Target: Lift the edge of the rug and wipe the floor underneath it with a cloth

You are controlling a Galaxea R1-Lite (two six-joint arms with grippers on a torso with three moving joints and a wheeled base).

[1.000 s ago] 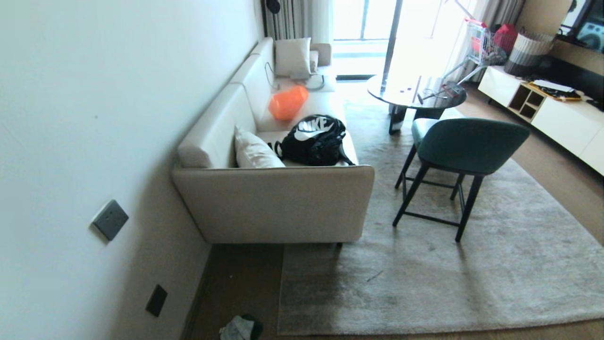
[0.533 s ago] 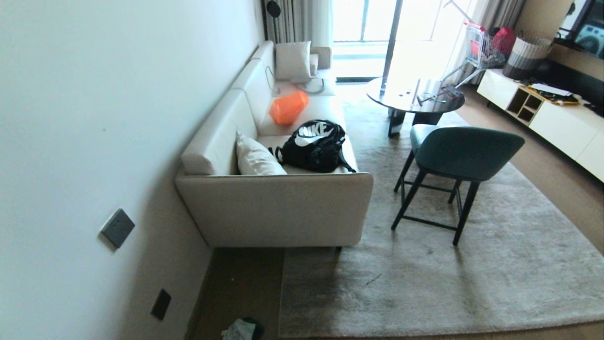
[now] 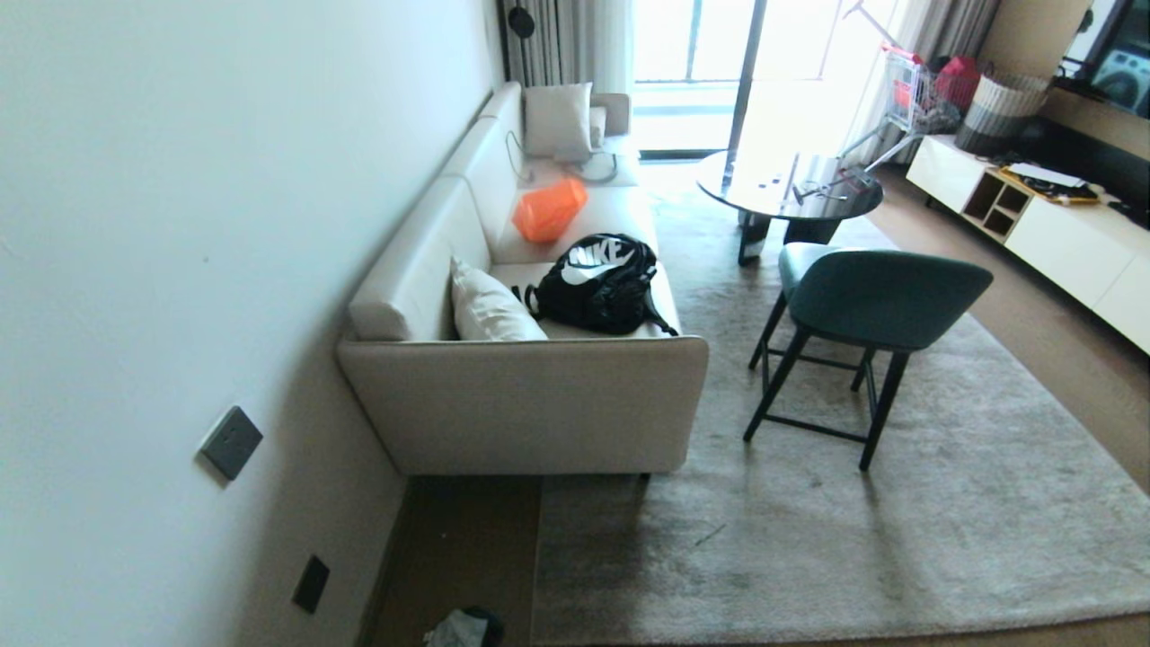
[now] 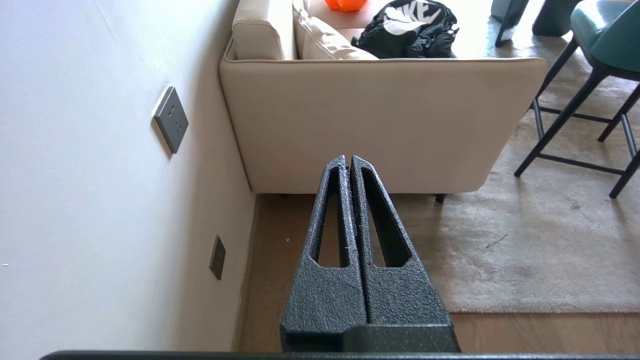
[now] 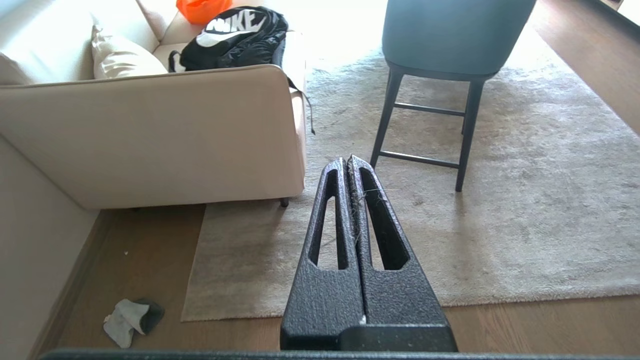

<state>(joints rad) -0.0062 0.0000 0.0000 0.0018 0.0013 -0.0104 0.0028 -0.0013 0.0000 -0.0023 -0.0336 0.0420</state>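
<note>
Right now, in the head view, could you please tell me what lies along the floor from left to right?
Grey wall socket plate → crumpled pale grey cloth on the brown wood floor → beige sofa's end → green upholstered chair with black legs on the grey-beige shaggy rug.

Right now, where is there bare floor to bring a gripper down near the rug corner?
A strip of floor runs between the wall and the rug edge, ending at the sofa. The cloth lies at its near end. A narrower band borders the rug's near edge. The chair crowds the rug.
</note>
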